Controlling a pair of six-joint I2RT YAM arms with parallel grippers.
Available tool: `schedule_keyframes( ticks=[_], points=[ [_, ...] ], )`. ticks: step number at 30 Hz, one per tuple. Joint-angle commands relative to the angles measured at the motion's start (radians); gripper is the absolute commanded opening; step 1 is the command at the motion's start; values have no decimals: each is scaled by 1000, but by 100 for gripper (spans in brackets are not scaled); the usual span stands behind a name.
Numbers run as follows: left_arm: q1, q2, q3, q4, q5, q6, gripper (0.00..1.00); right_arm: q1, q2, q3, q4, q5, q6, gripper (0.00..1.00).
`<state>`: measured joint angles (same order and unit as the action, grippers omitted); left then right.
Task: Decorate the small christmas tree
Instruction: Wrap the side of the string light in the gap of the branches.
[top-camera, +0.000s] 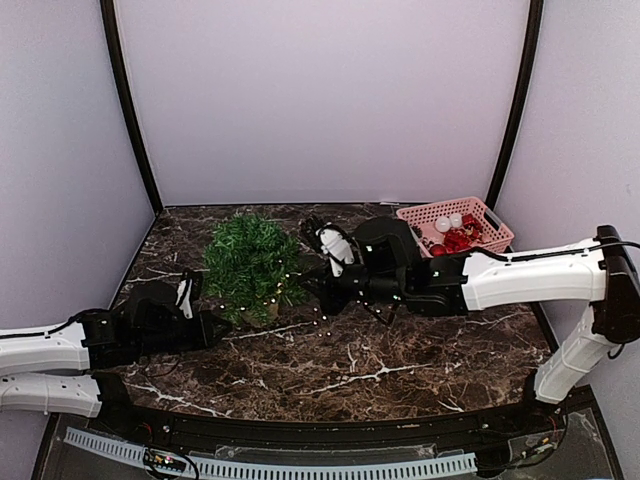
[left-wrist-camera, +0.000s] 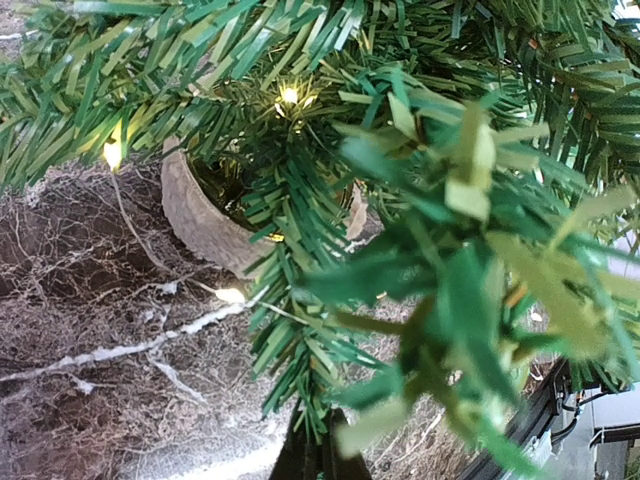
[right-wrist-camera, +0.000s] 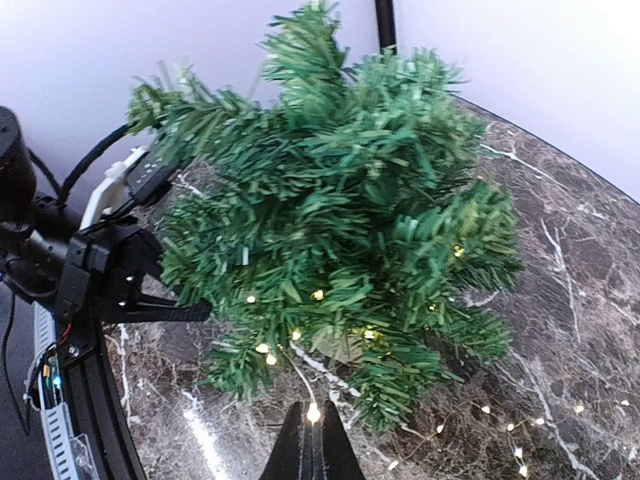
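Needles of the small christmas tree (left-wrist-camera: 420, 180) partly hide the left claw (left-wrist-camera: 315, 445)

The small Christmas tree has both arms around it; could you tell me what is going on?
Both arms are at the small christmas tree on the table. The jaws of the right arm are shut, seemingly on the light string trailing from it. The jaws of the left arm are shut among its lower branches. The pink basket of red ornaments sits at the back right.

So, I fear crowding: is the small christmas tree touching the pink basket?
Apart. The top view shows the small christmas tree left of the pink basket, with marble table between them.
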<state>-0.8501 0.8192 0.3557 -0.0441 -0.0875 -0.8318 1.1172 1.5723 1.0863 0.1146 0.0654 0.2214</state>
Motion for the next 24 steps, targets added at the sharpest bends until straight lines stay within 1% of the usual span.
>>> schedule_keyframes(
  ticks=[1, 6, 10, 16, 19, 24],
  points=[
    [12, -13, -11, -26, 0, 15, 0, 26, -18, 47, -10, -55, -65, 0],
    [18, -23, -18, -33, -1, 14, 0, 27, 9, 99, -3, 41, -14, 0],
    [22, -36, -26, -41, 0, 16, 0, 23, 58, 161, -34, 116, 37, 0],
    [34, -53, -40, -45, 8, 21, 0, -19, 161, 260, -148, 118, 108, 0],
    [40, -60, -44, -49, 11, 25, 0, -29, 175, 257, -165, 132, 134, 0],
    [58, -73, -57, -63, 16, 32, 0, -54, 165, 193, -164, 119, 172, 0]
  ],
)
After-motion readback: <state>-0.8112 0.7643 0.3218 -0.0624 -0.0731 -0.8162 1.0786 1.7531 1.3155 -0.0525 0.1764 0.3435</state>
